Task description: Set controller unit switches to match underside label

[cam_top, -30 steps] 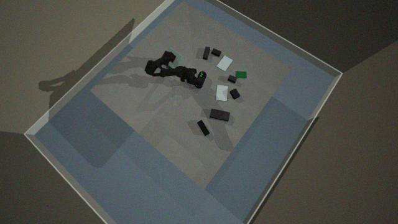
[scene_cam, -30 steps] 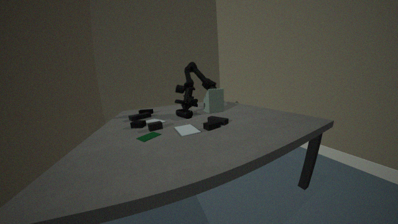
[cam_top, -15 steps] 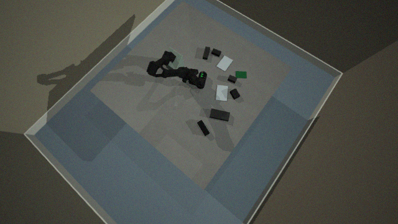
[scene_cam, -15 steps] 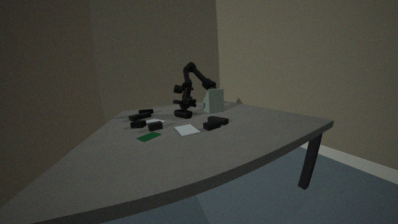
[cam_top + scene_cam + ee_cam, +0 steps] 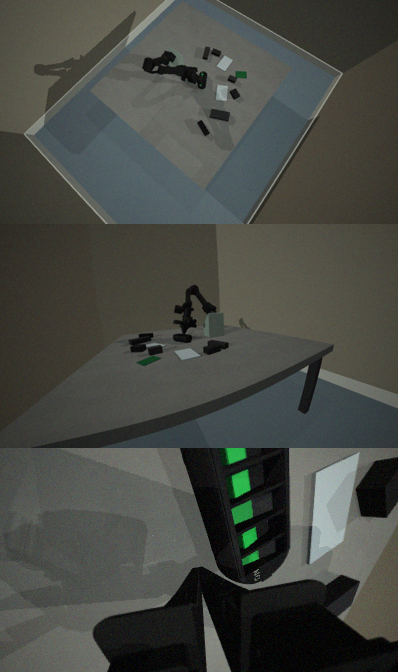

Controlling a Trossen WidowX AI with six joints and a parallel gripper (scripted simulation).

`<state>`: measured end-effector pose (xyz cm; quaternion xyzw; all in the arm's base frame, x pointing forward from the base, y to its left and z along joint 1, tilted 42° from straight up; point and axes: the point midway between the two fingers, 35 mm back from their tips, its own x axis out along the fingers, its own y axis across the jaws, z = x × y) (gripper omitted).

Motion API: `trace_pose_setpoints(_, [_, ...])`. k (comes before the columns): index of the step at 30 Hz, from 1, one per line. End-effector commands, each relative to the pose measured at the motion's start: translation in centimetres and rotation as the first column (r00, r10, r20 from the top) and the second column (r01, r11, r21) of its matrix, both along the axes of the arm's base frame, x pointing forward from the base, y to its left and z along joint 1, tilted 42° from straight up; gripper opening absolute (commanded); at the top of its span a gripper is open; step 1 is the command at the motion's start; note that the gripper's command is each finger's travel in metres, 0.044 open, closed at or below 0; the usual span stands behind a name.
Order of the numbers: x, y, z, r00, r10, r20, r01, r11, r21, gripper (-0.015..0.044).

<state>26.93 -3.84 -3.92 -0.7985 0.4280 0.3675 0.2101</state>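
Observation:
The dark grey controller unit (image 5: 205, 79) (image 5: 182, 338) (image 5: 247, 508) sits flat on its base on the bench, switches up. In the wrist view several rocker switches (image 5: 240, 513) show, each with a green end on the left and a dark end on the right; the upper end of the unit is cut off by the frame. My gripper (image 5: 197, 572) (image 5: 198, 79) (image 5: 185, 332) is shut and empty. Its tips hang just beside the unit's near rounded end, at the end marked "ON", a little above the bench.
A white card (image 5: 331, 508) (image 5: 222, 93) (image 5: 187, 353) lies to the right of the unit, with a small dark block (image 5: 378, 487) (image 5: 234, 93) beyond it. Other dark modules (image 5: 219, 114) (image 5: 203, 127), another white card (image 5: 224, 63) and a green card (image 5: 240, 74) (image 5: 148, 360) lie around. A pale box (image 5: 214, 325) stands by the arm's base.

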Motion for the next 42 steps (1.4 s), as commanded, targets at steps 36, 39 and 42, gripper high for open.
trace_pose_setpoints(36, [0.1,7.4,-1.1,0.962,0.041,-0.269,-0.057,0.997,-0.051,0.0000])
trace_pose_setpoints(39, [-0.7,9.6,-2.3,0.954,-0.010,-0.299,-0.025,0.993,-0.112,0.0000])
trace_pose_setpoints(42, [-1.4,11.2,-3.2,0.950,-0.047,-0.307,-0.006,0.985,-0.170,0.0000])
